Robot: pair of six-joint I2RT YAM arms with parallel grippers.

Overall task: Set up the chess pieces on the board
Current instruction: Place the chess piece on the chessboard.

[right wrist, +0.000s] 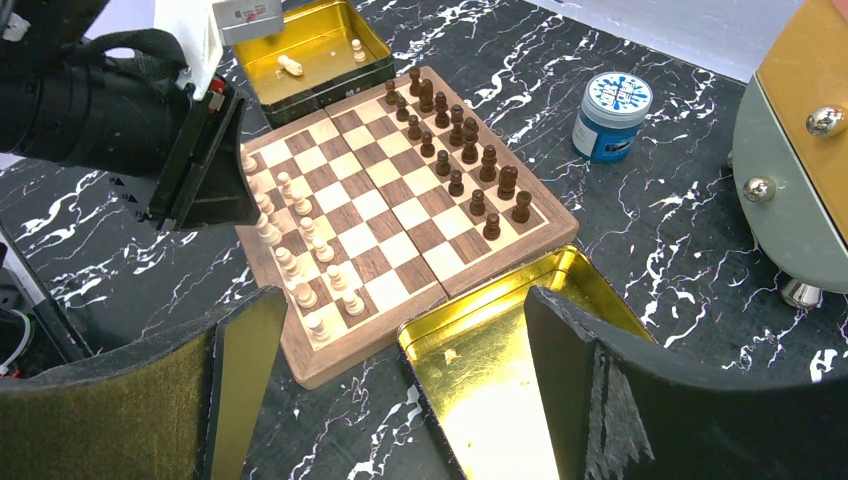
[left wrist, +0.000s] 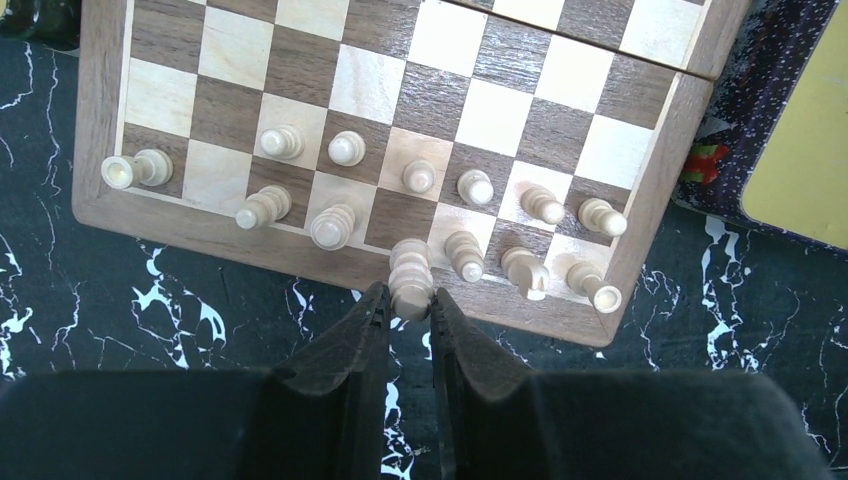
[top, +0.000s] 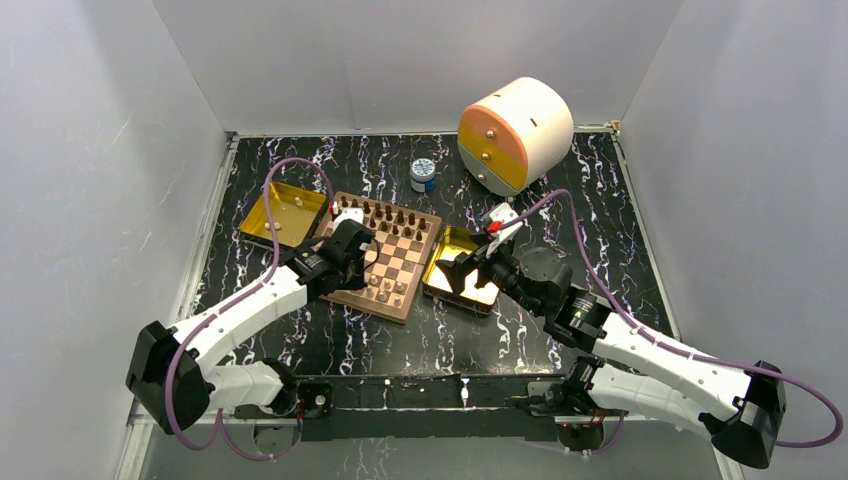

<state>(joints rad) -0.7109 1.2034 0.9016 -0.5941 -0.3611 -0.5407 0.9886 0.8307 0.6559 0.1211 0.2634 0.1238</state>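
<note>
Seemingly L fingers (left wrist: 368, 335) pinch pale piece (left wrist: 411, 283) at board (left wrist: 200, 228) rim; R fingers (right wrist: 585, 370) wide apart, empty.

Bright, even white light falls from overhead, leaving only soft, short shadows beside the pale chess pieces (left wrist: 347, 148) on the board (left wrist: 100, 90). The gold tray (right wrist: 480, 400) throws yellow glare. The black fingers (left wrist: 355, 350) of the left gripper (left wrist: 407, 293) lose detail in darkness. The right gripper (right wrist: 405, 300) has fingers (right wrist: 600, 380) blurred, too near the lens.
</note>
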